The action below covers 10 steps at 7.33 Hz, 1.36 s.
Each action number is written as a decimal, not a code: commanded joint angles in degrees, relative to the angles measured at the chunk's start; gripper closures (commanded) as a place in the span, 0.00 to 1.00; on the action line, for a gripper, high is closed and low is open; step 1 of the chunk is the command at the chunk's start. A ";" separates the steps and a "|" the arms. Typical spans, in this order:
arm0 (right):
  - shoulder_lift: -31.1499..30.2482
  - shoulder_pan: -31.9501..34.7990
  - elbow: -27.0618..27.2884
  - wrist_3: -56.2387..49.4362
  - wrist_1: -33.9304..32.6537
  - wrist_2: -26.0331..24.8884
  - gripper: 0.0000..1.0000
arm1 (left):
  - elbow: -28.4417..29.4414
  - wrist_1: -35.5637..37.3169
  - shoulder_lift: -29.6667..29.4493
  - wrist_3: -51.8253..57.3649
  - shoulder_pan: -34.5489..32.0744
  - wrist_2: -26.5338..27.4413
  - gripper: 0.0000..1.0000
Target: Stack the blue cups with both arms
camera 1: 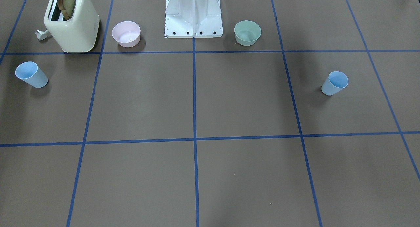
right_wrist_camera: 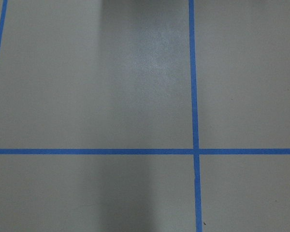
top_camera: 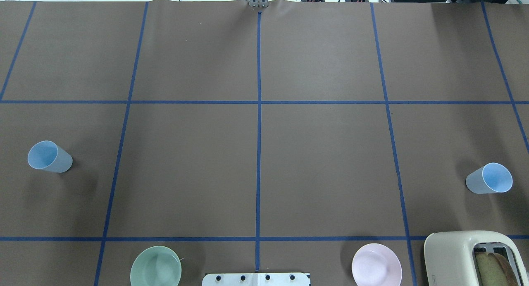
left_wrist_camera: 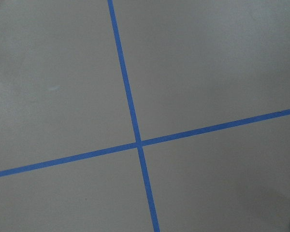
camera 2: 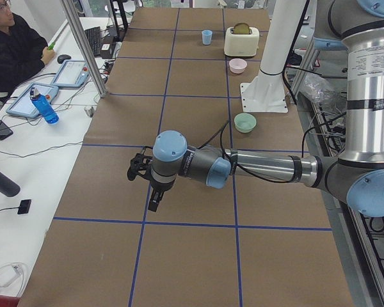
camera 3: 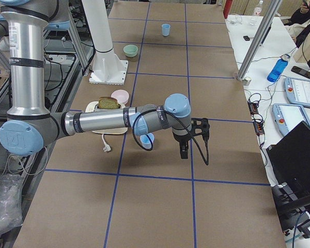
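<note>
Closest to the robot's white metal pedestal base (top_camera: 256, 279) stand two smooth, round plastic bowls: a pale green bowl (top_camera: 156, 270) on the left and a pink bowl (top_camera: 376, 269) on the right. Beside the pink bowl is a glossy cream toaster (top_camera: 454, 257) with rounded corners and a browned slice of bread (top_camera: 494, 269) in its slot.

Farther out stand the two blue cups, both smooth, tapered, handleless tumblers, upright with mouths up. The left blue cup (top_camera: 49, 156) is near the left edge of the counter (top_camera: 322, 166). The right blue cup (top_camera: 489, 179) is just beyond the toaster. They are well apart.

The counter is matte brown paper, taped into squares with blue lines.

Both grey metal arms reach out level above it. The left fingers (camera 2: 152, 204) and the right fingers (camera 3: 183, 153) point down. Both pairs are spread.
</note>
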 commanded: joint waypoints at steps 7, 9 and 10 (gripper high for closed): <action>-5.29 -4.02 -0.22 3.68 9.85 3.88 0.00 | -1.72 -0.34 -2.41 -8.83 5.94 0.88 0.02; -6.81 -9.39 -0.58 10.08 15.02 -0.51 0.00 | -1.90 -3.74 -2.24 -14.90 11.66 2.54 0.02; -7.51 -9.84 -0.40 10.45 15.29 -0.08 0.00 | -1.90 -6.20 -1.80 -17.71 13.16 2.55 0.02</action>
